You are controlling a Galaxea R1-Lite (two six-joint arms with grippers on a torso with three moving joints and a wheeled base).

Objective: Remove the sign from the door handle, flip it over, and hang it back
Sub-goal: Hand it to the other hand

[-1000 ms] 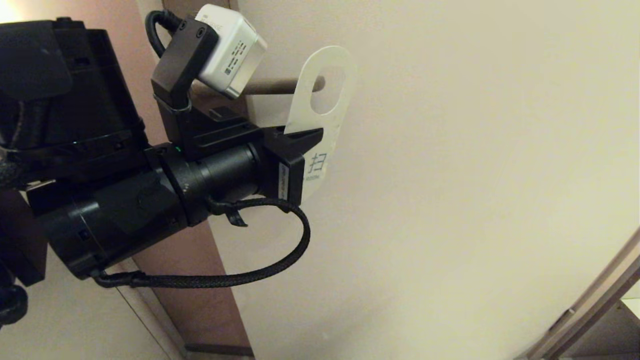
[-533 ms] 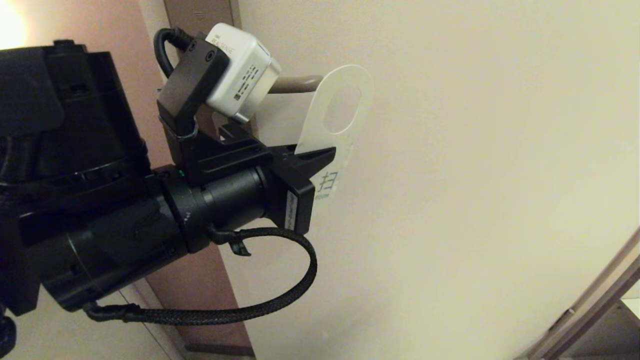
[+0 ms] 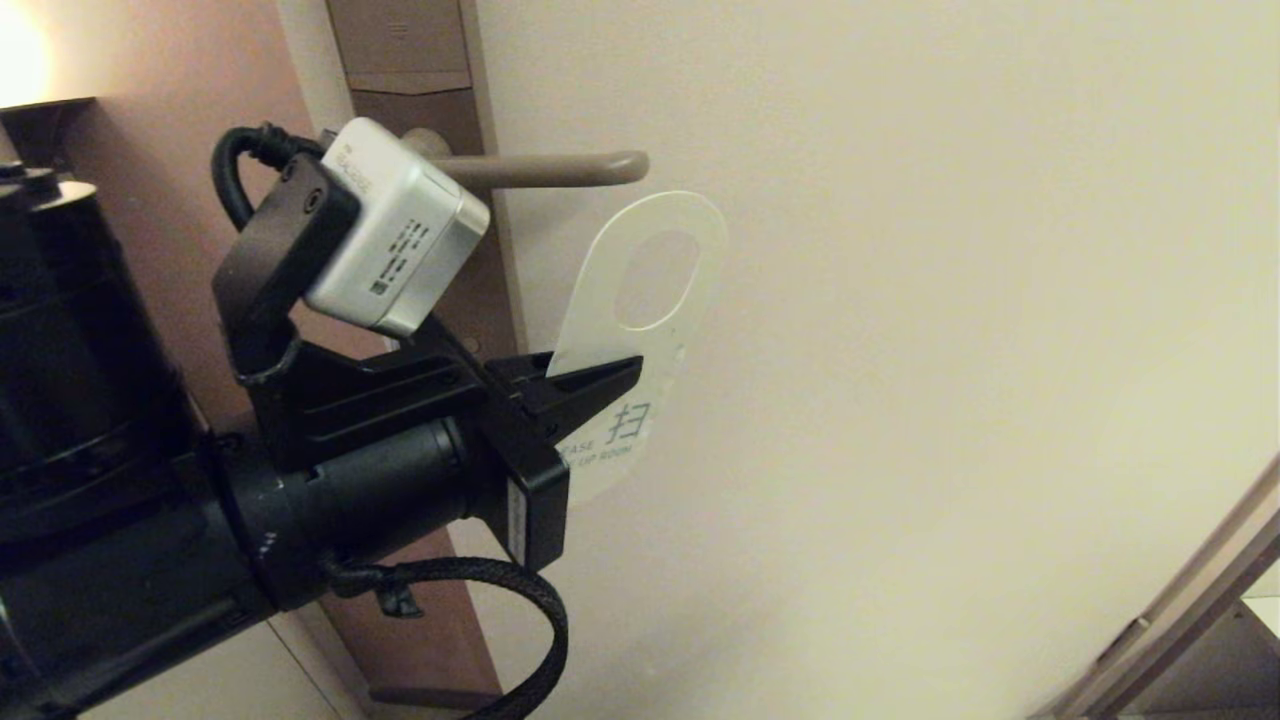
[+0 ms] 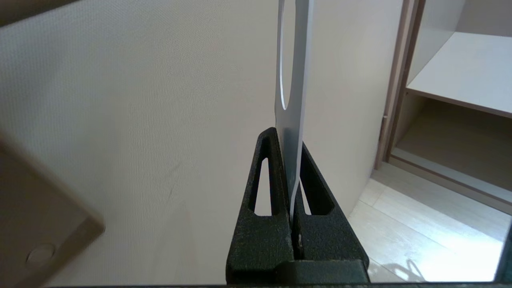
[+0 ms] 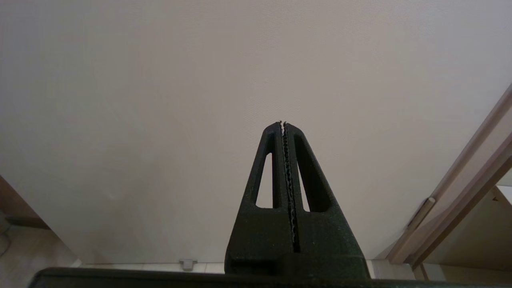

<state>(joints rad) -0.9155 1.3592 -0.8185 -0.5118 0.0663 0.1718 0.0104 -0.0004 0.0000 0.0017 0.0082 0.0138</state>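
Observation:
My left gripper (image 3: 600, 375) is shut on the sign (image 3: 610, 300), a white card with an oval hole and the words "PLEASE MAKE UP ROOM" facing me. The sign is off the door handle (image 3: 560, 170), which is a bronze-grey lever; the sign's top hangs just below the lever's rounded end. In the left wrist view the sign (image 4: 294, 100) stands edge-on, pinched between the gripper's black jaws (image 4: 289, 138). My right gripper (image 5: 283, 124) is shut and empty, facing the plain door; it does not show in the head view.
The tall lock plate (image 3: 420, 110) runs down the door's left edge behind my left arm. A door frame and shelf (image 3: 1200, 620) sit at the lower right. The cream door (image 3: 950, 350) is flat and bare to the right of the sign.
My left gripper has pulled the sign off the end of the lever, then down and a little left. The lever, earlier partly hidden by the wrist camera, now shows nearly in full.

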